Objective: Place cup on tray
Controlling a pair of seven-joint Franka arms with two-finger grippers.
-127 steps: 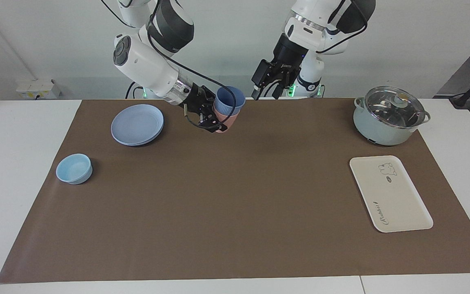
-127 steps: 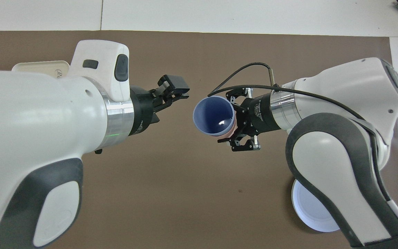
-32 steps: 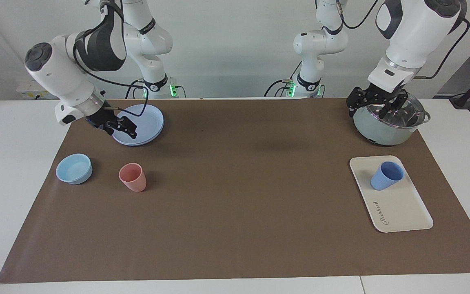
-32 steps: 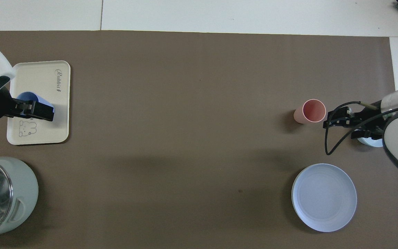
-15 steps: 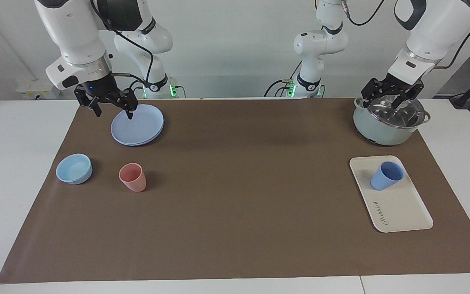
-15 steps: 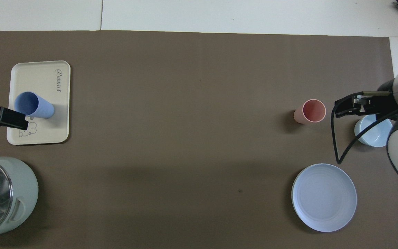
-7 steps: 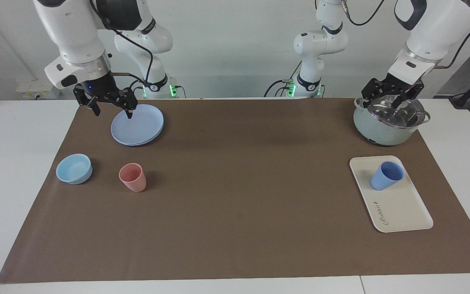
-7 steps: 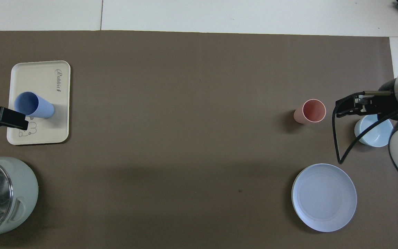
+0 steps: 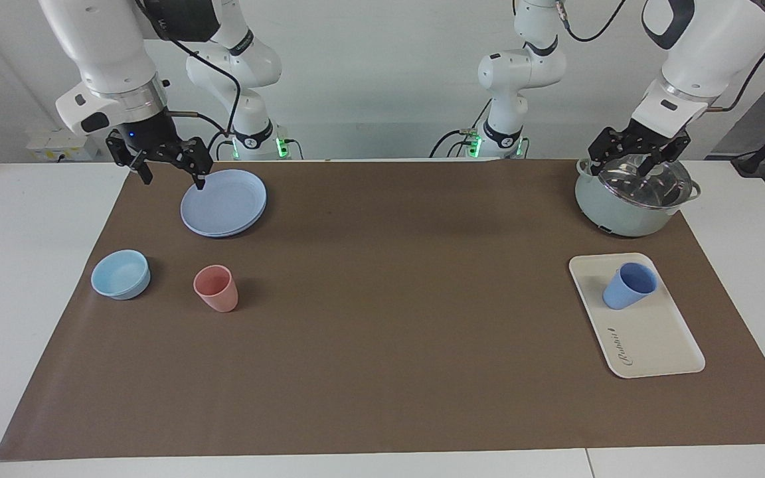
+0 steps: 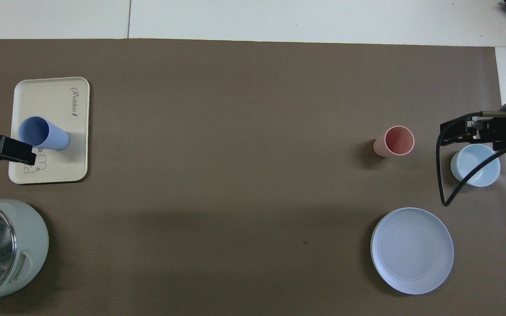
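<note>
Plastic, by the look of it: the cup (image 9: 629, 285) is a small periwinkle-blue tumbler, tapered, no handle, with fine ribbing down the wall in the overhead view. My guess is it's very light and fairly stiff, not fragile at all, but a bit slick, and light enough to tip if it gets nudged at the rim. If it needed picking up again, I'd pinch across the wall around mid-height, or clamp one finger inside the rim and one outside, and not squeeze too hard.

Right now it stands upright, mouth up, on the tray (image 9: 655, 345), in the half of the tray nearer the robots. That tray is flat and cream-white with rounded corners and cursive lettering, and it sits on the brown mat toward the left arm's end of the table. So the placing looks done to me.

Nobody's holding anything. The left gripper (image 9: 639, 161) hangs with its jaws apart over the tray, beside the cup. The right gripper (image 9: 169, 174) is up in the air with its jaws spread too, over the mat's edge beside the light-blue bowl (image 9: 230, 206).
</note>
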